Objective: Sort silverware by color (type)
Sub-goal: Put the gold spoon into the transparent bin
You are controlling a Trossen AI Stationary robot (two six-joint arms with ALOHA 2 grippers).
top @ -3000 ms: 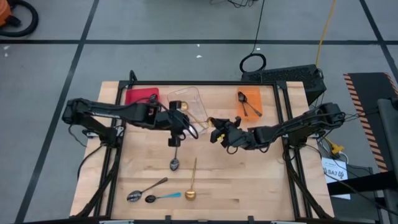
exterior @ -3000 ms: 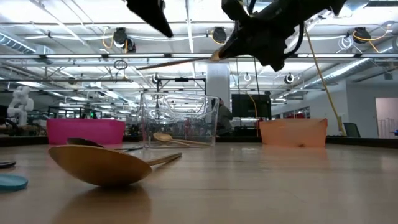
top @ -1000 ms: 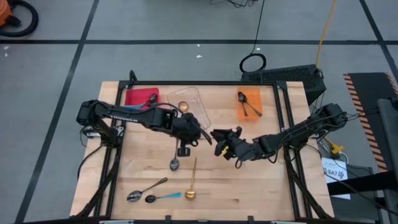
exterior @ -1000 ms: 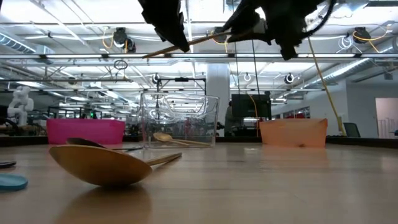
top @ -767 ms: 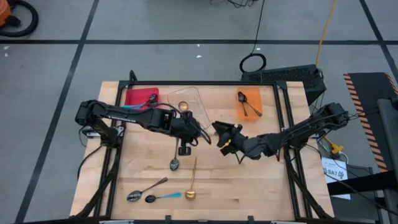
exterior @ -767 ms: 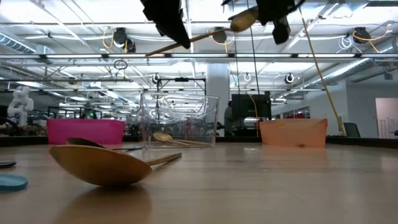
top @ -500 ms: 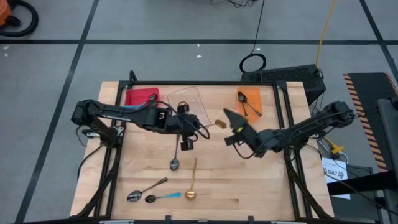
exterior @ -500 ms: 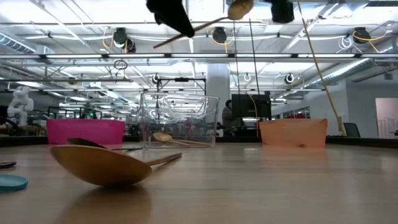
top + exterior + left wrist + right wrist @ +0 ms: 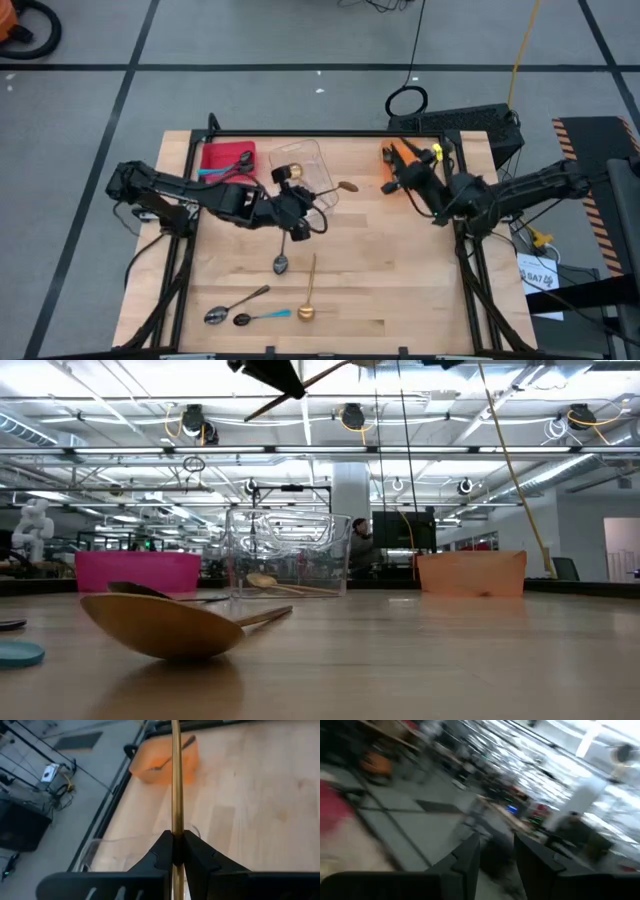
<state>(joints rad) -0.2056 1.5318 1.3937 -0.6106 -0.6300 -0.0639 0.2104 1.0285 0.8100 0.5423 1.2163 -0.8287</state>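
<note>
Left gripper (image 9: pixel 173 851) clenched on gold spoon (image 9: pixel 336 188) beside clear bin (image 9: pixel 305 165); right gripper (image 9: pixel 392 184) released, over orange bin (image 9: pixel 412 158). Spoons (image 9: pixel 262 310) scattered near.

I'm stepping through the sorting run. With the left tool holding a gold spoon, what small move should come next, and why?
Probably carry the gold spoon over the clear bin and release it. The left tool grips its handle beside that bin, which already holds a gold spoon.

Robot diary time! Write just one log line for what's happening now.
left gripper: shut on gold spoon, beside clear bin | right gripper: empty, over orange bin
</note>
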